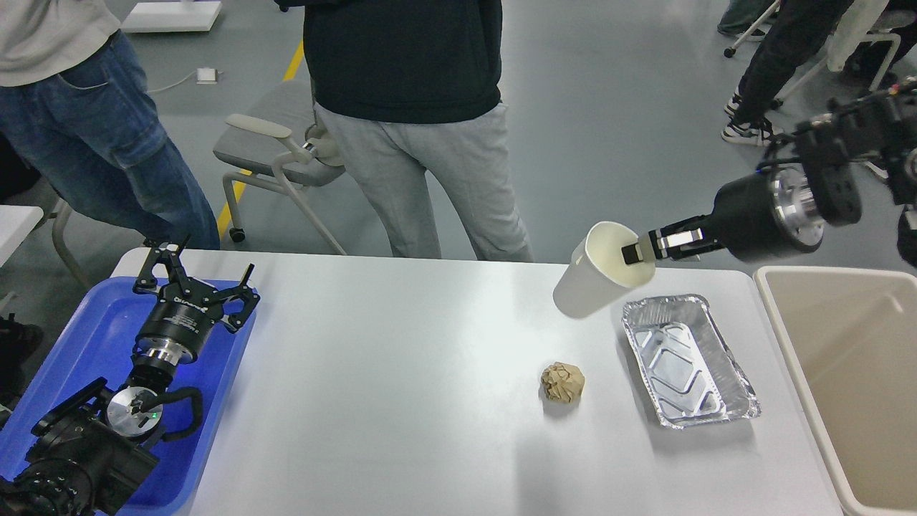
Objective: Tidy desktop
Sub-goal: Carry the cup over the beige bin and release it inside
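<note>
**benchrat:** Nearest the camera is the left arm, coming in over the blue tray (pixel 50 387) that sits at the worktop's left edge. Left claw (pixel 192 276) hangs above the tray's far end, fingers spread wide, nothing in it.

**solderjoe:** ok and the worktop (pixel 401 430) itself? where's that in all this

**benchrat:** Fills most of the view, white and a bit glossy, rounded far corners. Tray on its left side, beige bin (pixel 852 401) butted up just off its right edge. Middle and left part bare.

**solderjoe:** what's actually lying on it

**benchrat:** Toward the right edge: a crumpled brown paper ball (pixel 562 381), and near it on the right a foil tray (pixel 684 360), lying at a slight angle. The two aren't touching.

**solderjoe:** right arm?

**benchrat:** Comes in from the right, above the bin. Right claw (pixel 637 252) is pinched on the rim of a white paper cup (pixel 598 271), one finger inside the mouth, the other finger I can't make out. Cup is tipped on its side, mouth facing the arm, held clear of the surface over the far right part, just beyond the foil tray's far end. Its shadow falls on the worktop under it.

**solderjoe:** background?

**benchrat:** People standing past the far edge, plus a grey chair (pixel 269 154).
</note>
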Motion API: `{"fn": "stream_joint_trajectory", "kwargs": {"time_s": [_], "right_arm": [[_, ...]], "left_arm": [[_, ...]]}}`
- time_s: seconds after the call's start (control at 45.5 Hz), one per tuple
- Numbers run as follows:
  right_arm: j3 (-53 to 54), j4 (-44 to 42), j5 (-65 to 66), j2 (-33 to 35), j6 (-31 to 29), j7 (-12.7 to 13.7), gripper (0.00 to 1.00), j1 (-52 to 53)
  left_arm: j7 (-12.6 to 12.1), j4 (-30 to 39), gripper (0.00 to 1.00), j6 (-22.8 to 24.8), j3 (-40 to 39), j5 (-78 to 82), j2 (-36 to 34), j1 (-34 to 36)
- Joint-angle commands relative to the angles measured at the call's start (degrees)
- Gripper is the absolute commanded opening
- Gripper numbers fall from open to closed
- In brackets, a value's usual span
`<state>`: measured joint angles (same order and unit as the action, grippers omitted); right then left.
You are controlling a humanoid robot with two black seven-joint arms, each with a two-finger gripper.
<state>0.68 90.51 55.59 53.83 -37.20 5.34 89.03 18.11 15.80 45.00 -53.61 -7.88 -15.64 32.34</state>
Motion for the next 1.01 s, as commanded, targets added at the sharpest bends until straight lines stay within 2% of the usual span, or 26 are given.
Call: {"fn": "stream_joint_trajectory", "kwargs": {"time_s": [0.0,0.11,0.264,0.33,0.44,0.571,0.637,0.791,0.989], "right_arm": [[5.12,-0.24,-3.73,6.20,-0.25,-0.07,0.00,1.33],[5.74,-3.05,-6.36,10.06,1.33,-0.33,0.00,0.10],[5.91,-9.46,-12.78,13.14,6.69,-1.21,0.00,-5.26],[5.91,-11.93,-15.06,14.37,9.15,-2.87,0.00,-8.42],[5.82,-17.46,-18.93,15.25,12.67,-7.44,0.00,-13.95],[5.91,-23.35,-27.97,15.43,17.24,-10.70,0.00,-21.86],[5.74,-27.30,-32.46,14.91,19.44,-12.11,0.00,-25.64],[6.00,-36.18,-43.00,10.69,23.04,-13.51,0.00,-34.96],[6.53,-48.57,-55.05,3.22,26.30,-13.43,0.00,-45.42]], "left_arm": [[0.00,0.02,1.00,0.00,0.00,-0.03,0.00,0.00],[0.00,0.02,1.00,0.00,0.00,0.06,0.00,0.00],[0.00,0.02,1.00,0.00,0.00,-0.03,0.00,0.00],[0.00,0.02,1.00,0.00,0.00,0.06,0.00,0.00],[0.00,0.02,1.00,0.00,0.00,0.06,0.00,0.00],[0.00,0.02,1.00,0.00,0.00,0.06,0.00,0.00],[0.00,0.02,1.00,0.00,0.00,0.06,0.00,0.00],[0.00,0.02,1.00,0.00,0.00,0.06,0.00,0.00],[0.00,0.02,1.00,0.00,0.00,0.06,0.00,0.00]]}}
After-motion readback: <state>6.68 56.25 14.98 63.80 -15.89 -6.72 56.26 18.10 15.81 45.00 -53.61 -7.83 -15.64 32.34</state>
